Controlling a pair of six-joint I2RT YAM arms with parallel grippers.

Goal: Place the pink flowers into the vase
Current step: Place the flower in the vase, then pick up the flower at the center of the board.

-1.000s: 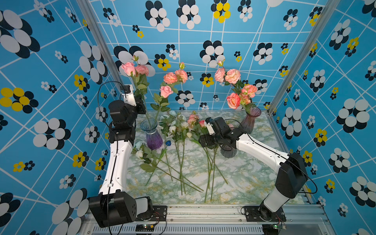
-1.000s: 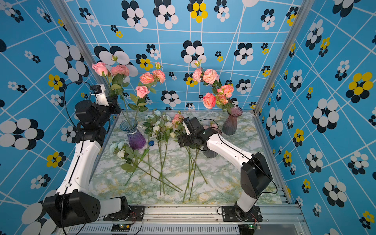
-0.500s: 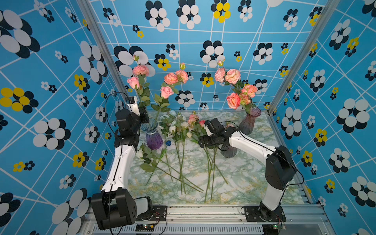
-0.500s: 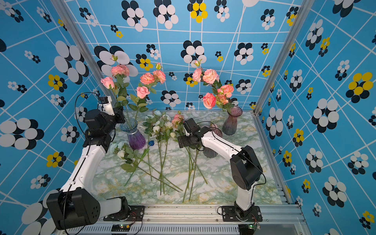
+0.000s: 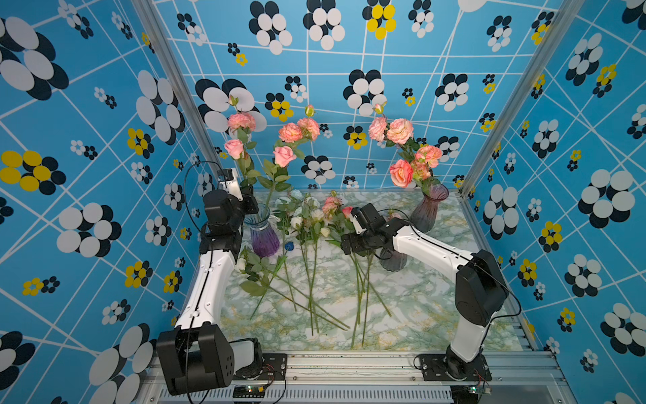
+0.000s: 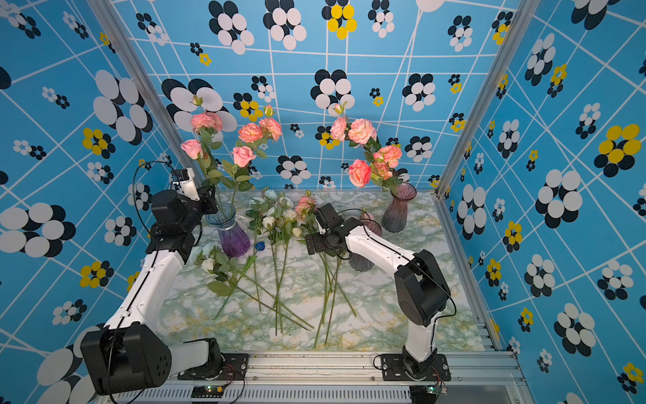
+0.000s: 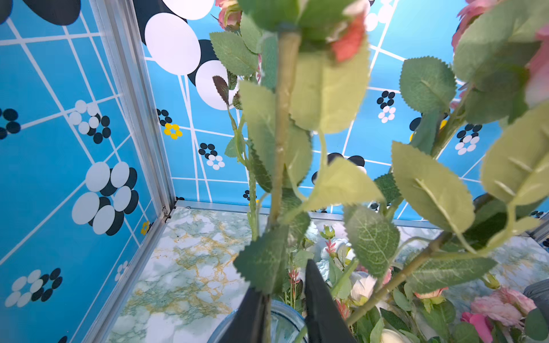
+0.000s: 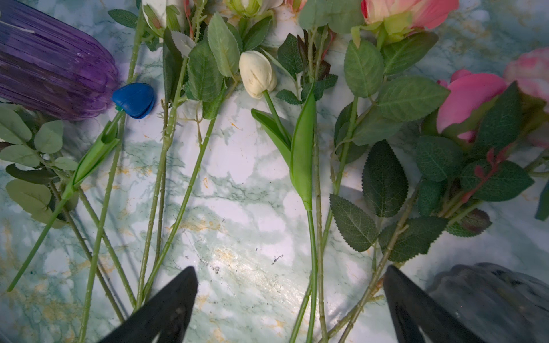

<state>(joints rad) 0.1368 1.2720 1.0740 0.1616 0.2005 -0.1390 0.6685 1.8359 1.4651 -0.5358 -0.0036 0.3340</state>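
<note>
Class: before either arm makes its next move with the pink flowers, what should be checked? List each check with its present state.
1. Pink stem standing in the blue-purple vase: ok.
2. Left gripper jaws apart around that stem: ok.
3. Right gripper open over the stems of the lying pink flowers: ok.
4. Only their stems between its jaws: not ok, the white tulip stem lies there too.
5. Grey vase clear of the right gripper: cannot tell.

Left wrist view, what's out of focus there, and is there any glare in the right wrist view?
In the left wrist view the nearest pink flower stem and its leaves are soft, while the wall is sharp; in the right wrist view a bright glare patch sits on the table, and the right pincer has dark, soft-edged fingers.
</note>
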